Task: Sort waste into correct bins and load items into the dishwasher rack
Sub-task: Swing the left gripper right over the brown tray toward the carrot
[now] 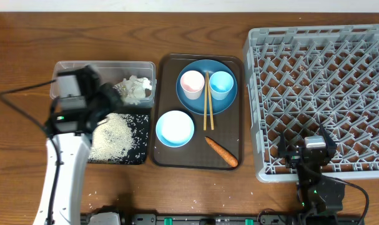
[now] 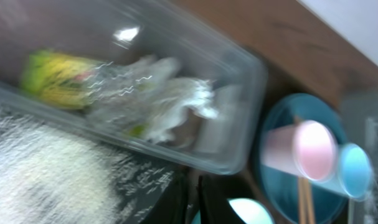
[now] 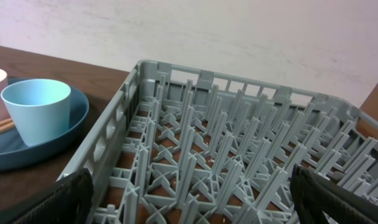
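Wooden surface (image 1: 27, 37). Crumpled paper (image 1: 134, 87) lies in clear tub (image 1: 105, 65); rice (image 1: 111, 134) in black tray (image 1: 139, 156). Left tool (image 2: 198, 190) together, empty, by the tub. Right tool (image 1: 306, 145) apart, over rack (image 1: 314, 69).

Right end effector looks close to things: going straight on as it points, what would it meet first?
Probably the grey plastic lattice dishwasher rack, directly ahead of the open right end effector; depth unclear.

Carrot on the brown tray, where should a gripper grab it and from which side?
Pinch the carrot across its middle, from straight above, jaws set crosswise to its length. It lies flat and diagonal on the tray, apart from the bowl.
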Controlling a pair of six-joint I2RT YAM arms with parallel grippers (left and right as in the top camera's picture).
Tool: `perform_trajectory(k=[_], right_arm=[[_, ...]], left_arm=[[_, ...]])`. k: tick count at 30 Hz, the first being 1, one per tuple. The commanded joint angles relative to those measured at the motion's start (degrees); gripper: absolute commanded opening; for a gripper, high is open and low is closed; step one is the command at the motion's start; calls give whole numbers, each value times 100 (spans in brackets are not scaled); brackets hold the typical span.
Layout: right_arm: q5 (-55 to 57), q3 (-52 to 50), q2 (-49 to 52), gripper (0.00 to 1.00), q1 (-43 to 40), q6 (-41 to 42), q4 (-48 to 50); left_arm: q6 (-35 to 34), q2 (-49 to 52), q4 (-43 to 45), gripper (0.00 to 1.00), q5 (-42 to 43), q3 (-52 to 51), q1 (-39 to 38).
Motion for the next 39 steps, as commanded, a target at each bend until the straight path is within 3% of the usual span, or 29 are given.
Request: perform_trajectory(k=[1,8,12,15,22,30,34,39], right_arm=[[57,-7,-20,99,-107,-17,-20],[57,-7,-20,99,-107,-17,-20],[59,-7,-20,99,-107,-17,-20],[57,-7,-20,99,-107,-17,-20],[57,-7,-20,99,-107,-17,-20],[57,-9,-20,99,-107,-17,-20],[57,-9,-20,99,-107,-17,-20],[57,-7,-20,99,-107,-17,-20]], left_arm=[[170,151,308,11,52,74,-345],[227,442,595,6,776,74,-675],[675,629,592,6,1252,74,-841],[1069,713,535,6,1252,74,-1038],[1080,726,531,6,1237,74,-1659],[444,726,350,6,1204,74,-2518],[-26,726,138,6,710,74,-3202],[-35,798,-15,6,280,74,-4059]])
